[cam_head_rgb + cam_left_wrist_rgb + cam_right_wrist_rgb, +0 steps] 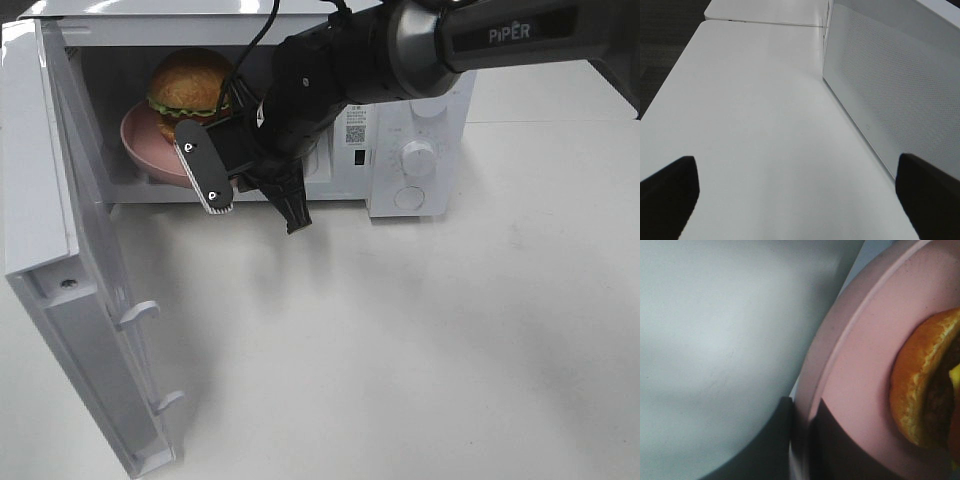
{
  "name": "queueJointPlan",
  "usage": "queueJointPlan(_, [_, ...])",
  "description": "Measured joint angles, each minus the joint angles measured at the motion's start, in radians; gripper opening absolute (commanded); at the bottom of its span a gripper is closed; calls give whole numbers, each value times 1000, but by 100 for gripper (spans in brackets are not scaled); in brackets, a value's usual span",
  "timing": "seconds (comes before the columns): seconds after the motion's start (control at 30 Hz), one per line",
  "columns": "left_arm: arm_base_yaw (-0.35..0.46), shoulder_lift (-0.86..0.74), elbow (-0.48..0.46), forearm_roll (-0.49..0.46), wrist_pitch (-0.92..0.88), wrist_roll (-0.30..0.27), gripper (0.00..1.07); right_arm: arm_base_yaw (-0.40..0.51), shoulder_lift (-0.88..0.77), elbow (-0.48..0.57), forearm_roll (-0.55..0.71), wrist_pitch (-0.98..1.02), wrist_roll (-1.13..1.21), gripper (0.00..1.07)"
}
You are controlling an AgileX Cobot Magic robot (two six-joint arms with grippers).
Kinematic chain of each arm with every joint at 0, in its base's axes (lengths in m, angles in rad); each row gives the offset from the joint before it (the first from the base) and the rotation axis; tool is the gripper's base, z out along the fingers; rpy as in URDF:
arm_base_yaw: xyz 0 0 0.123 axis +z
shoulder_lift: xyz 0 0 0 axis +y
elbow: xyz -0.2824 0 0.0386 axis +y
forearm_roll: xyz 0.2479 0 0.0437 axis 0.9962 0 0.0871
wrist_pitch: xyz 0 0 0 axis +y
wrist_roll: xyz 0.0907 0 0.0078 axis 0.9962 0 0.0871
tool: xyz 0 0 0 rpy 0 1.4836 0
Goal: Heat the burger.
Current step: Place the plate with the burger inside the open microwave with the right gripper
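Exterior high view: the burger [190, 85] is sitting on a pink plate [140, 150] inside the open microwave [420, 110], in the upper left of the frame. The door [40, 200] is standing wide down the left edge. My right arm [350, 60] is spanning the top of the frame from the upper right and is hiding its own fingertips at the plate's near rim. The dial [418, 157] is showing right of centre, with the white table [450, 330] filling the lower half. I am judging this to be the loading step: the plate is in the cavity but not yet let go. The next move is calling for me to keep my grip and push the plate deeper into the cavity, so the door can be shut and the dial turned.

Left wrist view: my left gripper [800, 195] is hanging released, its dark fingertips [670, 190] standing wide apart with only bare table between them, beside a white perforated panel [895, 85]. This is the one view showing that gripper at all.

Right wrist view: my right gripper [800, 450] is pinching the plate's rim, one dark finger on each face. The bun's edge and the patty are lying close by on the pink surface. Only this view is showing the grasp; only the high view is showing the dial.
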Motion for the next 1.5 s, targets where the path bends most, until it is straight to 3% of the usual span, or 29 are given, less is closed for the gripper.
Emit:
queueJointPlan(0.3, [0,0,0,0,0,0,103,-3,21,-36,-89,9,114,0])
queueJointPlan(1.1, [0,0,0,7,0,0,103,-3,126,-175,-95,27,151,1])
queueJointPlan(1.37, [0,0,0,7,0,0,103,-3,146,-201,-95,13,198,10])
queueJointPlan(1.47, [0,0,0,7,0,0,103,-3,146,-207,-99,-9,212,19])
queueJointPlan(1.5, [0,0,0,7,0,0,103,-3,146,-212,-99,-30,221,26])
